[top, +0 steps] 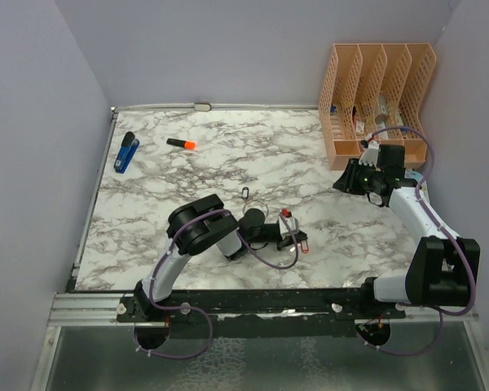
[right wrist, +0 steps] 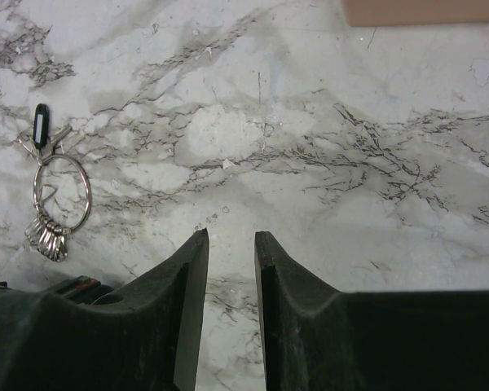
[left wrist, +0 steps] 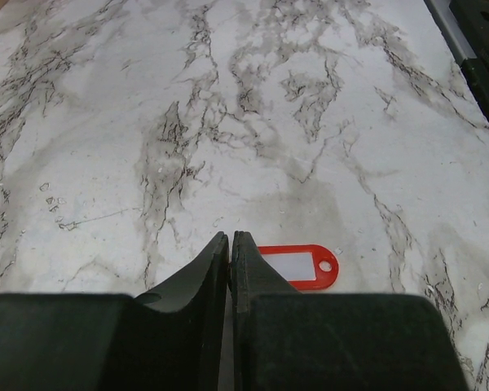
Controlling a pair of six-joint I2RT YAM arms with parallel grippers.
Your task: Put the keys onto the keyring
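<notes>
My left pincer [left wrist: 230,236] was clenched to a hair's slit, nothing between its tips, and sat low over the marble table [left wrist: 147,122]. I judged that narrow stance suited pinching something thin and flat. The red tag [left wrist: 297,267] lay flat just beside one finger [left wrist: 257,281] and partly behind it. As far as I could tell, I was not touching it. The tag lay near the keyring [top: 257,204] but apart from it, on the side toward my bases.

My right pincer [right wrist: 231,235] was released and empty. It hovered well apart from the keyring, on the side toward the file rack [top: 379,98]. I judged it was held back there, ready to come in and steady the ring.

The keyring lay flat on the table with a bunch of small keys [right wrist: 47,236] on it. The dark-headed key [right wrist: 39,125] was at its rim on the side away from my bases.

My finger covered part of the red tag, but I could see no metal key on it. I could not tell whether the dark-headed key was threaded on or only lying against the wire. The ring's split was too fine to find.
</notes>
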